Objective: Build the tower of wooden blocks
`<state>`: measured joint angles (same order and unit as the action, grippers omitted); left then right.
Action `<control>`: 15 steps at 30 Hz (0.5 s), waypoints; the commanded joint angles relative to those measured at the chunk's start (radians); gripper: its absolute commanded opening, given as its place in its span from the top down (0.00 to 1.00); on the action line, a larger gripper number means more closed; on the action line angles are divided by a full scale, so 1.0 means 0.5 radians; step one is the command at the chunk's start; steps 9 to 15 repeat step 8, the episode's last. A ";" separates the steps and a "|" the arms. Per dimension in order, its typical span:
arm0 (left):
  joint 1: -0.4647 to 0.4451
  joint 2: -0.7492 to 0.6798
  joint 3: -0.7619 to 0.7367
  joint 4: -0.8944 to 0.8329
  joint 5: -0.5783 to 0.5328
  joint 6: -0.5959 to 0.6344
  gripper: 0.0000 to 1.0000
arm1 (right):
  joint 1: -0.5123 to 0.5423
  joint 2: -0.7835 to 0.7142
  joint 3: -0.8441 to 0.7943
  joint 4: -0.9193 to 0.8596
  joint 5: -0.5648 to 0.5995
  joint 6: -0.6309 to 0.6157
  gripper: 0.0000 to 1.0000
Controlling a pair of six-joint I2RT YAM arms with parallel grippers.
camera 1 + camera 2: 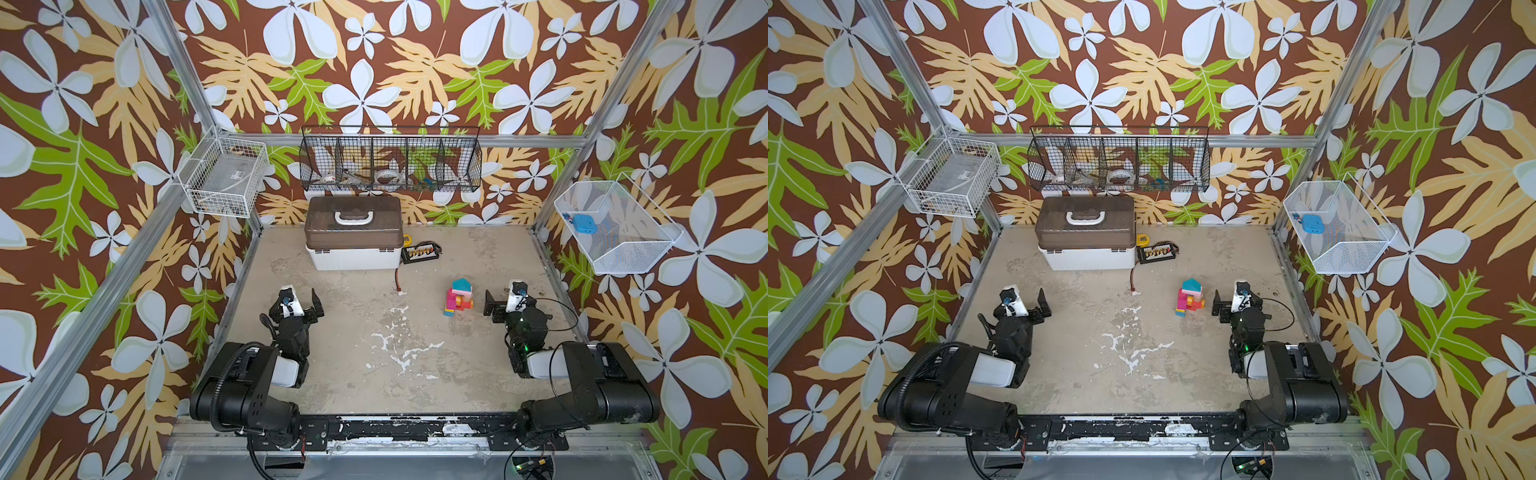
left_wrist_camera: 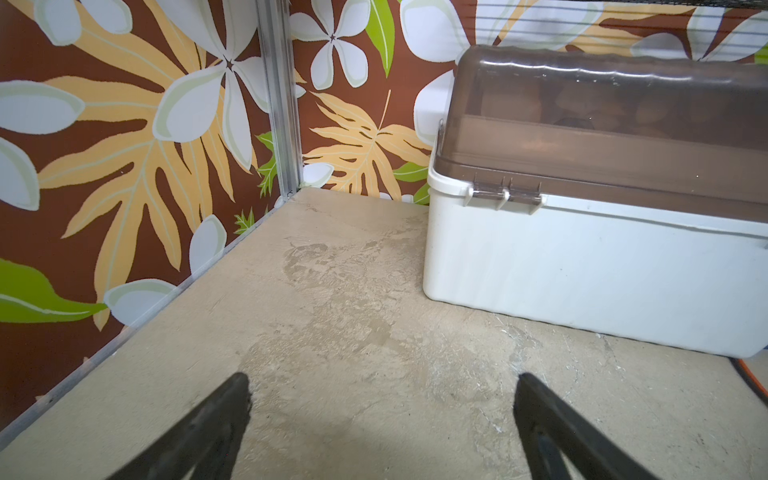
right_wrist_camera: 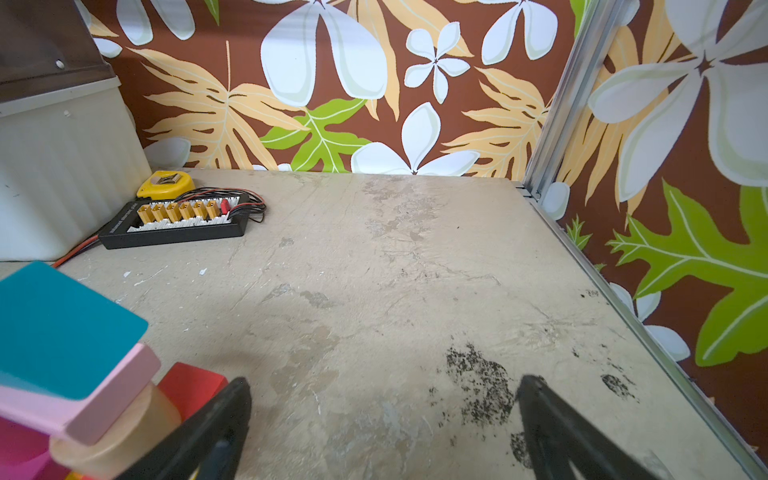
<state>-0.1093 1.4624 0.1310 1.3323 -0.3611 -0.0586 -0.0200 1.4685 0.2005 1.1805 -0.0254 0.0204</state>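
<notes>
Left wrist view: the left gripper has its jaws spread wide over bare surface, with nothing between them. The toolbox stands toward the back edge. No block shows here.

Right wrist view: the right gripper is likewise spread wide and empty. The tower rises just beside one finger. Its teal roof piece sits on a pink slab, which rests on a tan cylinder, with a red block alongside. The black board lies well apart, near the back edge.

In both top views the tower stands on the right half of the surface, about midway between the front and back edges. The right gripper is just beside it and the left gripper well apart. No loose block shows, so the build looks finished.

The risk is that near finger. A sideways swing or a turn of the wrist would likely clip the stack, and the slab perched on the round cylinder would probably tip first.
</notes>
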 commanded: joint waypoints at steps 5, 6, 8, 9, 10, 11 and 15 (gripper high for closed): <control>0.001 -0.003 0.002 0.039 0.003 -0.015 0.00 | 0.034 0.012 0.022 0.014 0.050 -0.034 0.00; 0.002 -0.004 0.004 0.038 0.003 -0.015 0.00 | 0.035 0.010 0.022 0.014 0.052 -0.036 0.00; 0.001 -0.004 0.003 0.039 0.003 -0.015 0.00 | 0.078 -0.004 0.004 0.031 0.133 -0.070 0.00; 0.001 -0.004 0.003 0.039 0.003 -0.015 0.00 | 0.078 -0.004 0.004 0.031 0.133 -0.070 0.00; 0.001 -0.004 0.003 0.039 0.003 -0.015 0.00 | 0.078 -0.004 0.004 0.031 0.133 -0.070 0.00; 0.001 -0.004 0.003 0.039 0.003 -0.015 0.00 | 0.078 -0.004 0.004 0.031 0.133 -0.070 0.00; 0.001 -0.004 0.003 0.039 0.003 -0.015 0.00 | 0.078 -0.004 0.004 0.031 0.133 -0.070 0.00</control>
